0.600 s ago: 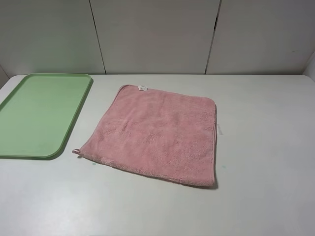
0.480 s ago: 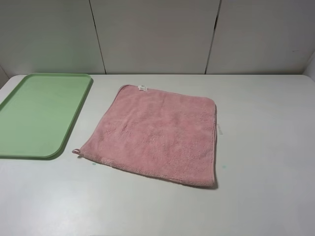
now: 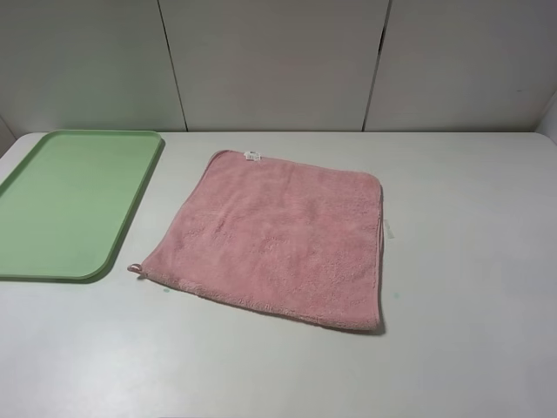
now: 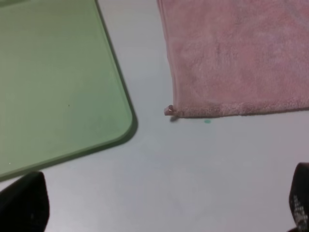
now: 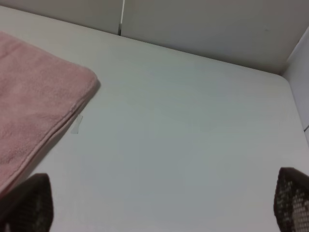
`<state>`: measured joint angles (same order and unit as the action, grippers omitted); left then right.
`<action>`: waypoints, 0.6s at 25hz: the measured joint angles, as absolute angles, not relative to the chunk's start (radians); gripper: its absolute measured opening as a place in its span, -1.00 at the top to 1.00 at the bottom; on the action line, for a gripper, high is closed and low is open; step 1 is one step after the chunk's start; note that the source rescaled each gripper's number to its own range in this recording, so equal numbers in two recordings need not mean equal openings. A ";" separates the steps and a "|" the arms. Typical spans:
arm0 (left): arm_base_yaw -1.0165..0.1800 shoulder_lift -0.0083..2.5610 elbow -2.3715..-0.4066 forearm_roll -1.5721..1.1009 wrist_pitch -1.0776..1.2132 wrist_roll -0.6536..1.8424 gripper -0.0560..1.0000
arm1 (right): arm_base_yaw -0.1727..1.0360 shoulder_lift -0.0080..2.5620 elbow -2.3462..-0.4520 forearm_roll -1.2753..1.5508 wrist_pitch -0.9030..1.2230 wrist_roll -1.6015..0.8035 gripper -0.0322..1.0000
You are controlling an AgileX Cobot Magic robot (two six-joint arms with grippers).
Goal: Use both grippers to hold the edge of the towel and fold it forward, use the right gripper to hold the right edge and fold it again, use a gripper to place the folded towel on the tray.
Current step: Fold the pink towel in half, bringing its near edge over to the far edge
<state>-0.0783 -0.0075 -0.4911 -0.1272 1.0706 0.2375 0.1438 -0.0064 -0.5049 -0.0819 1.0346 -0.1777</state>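
A pink towel [image 3: 278, 237] lies flat and unfolded in the middle of the white table, with a small loop at its near left corner [image 3: 135, 269]. A green tray [image 3: 65, 200] sits empty at the left. Neither arm shows in the exterior high view. The left wrist view shows the towel's near left corner [image 4: 170, 111], the towel [image 4: 236, 58] and the tray's corner [image 4: 58, 92]; my left gripper [image 4: 161, 205] is open above bare table, short of that corner. The right wrist view shows the towel's far right corner [image 5: 38, 101]; my right gripper [image 5: 161, 208] is open beside the towel's right edge.
The table [image 3: 470, 261] is white with a grey panelled wall [image 3: 278, 61] behind it. A small clear scrap [image 3: 388, 231] lies just off the towel's right edge; it also shows in the right wrist view [image 5: 77, 124]. A tiny green speck [image 4: 207, 121] marks the table near the towel's corner.
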 joint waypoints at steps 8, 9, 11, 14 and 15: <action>-0.078 -0.008 -0.491 -0.127 1.071 0.238 -1.00 | 0.144 -0.006 -0.505 -0.082 1.035 -0.178 -1.00; -0.078 -0.008 -0.491 -0.127 1.071 0.238 -1.00 | 0.144 -0.006 -0.505 -0.082 1.035 -0.178 -1.00; -0.078 -0.008 -0.491 -0.127 1.071 0.238 -1.00 | 0.144 -0.006 -0.505 -0.082 1.035 -0.178 -1.00; -0.078 -0.008 -0.491 -0.127 1.071 0.238 -1.00 | 0.144 -0.006 -0.505 -0.082 1.035 -0.178 -1.00; -0.078 -0.008 -0.491 -0.127 1.071 0.238 -1.00 | 0.144 -0.006 -0.505 -0.082 1.035 -0.178 -1.00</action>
<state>-0.0783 -0.0075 -0.4911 -0.1272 1.0706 0.2375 0.1438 -0.0064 -0.5049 -0.0819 1.0346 -0.1777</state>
